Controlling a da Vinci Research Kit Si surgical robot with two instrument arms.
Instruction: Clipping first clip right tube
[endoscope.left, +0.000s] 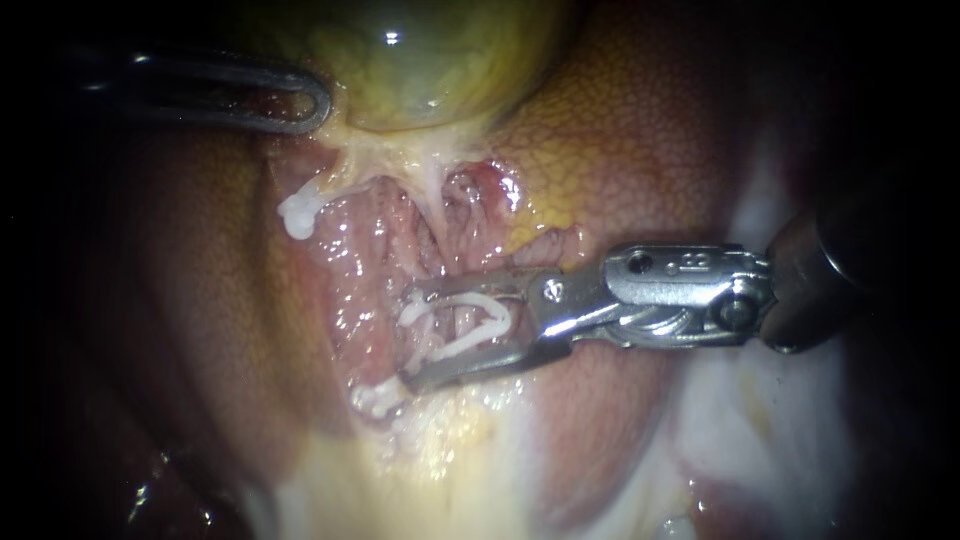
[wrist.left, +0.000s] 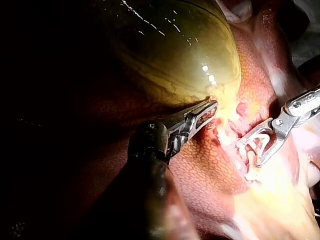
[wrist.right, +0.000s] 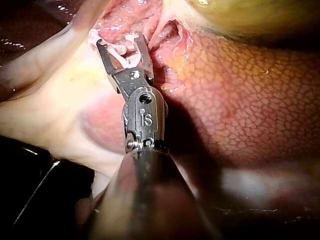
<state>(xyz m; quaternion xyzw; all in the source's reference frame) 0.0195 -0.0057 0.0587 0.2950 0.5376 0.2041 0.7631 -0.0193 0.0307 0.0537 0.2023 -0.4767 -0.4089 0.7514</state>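
Clip (endoscope.left: 455, 300) sits spread in the right instrument's (endoscope.left: 405, 335) hand, both jaws bearing on it, astride the tube (endoscope.left: 462, 322) — left instrument (endoscope.left: 322, 105) clamps the gallbladder's (endoscope.left: 420, 60) edge, probably for stretch.

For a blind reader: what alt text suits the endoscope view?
The right instrument holds a white clip, jaws wide, against pink tissue below the gallbladder. The left instrument lies at the gallbladder's edge.
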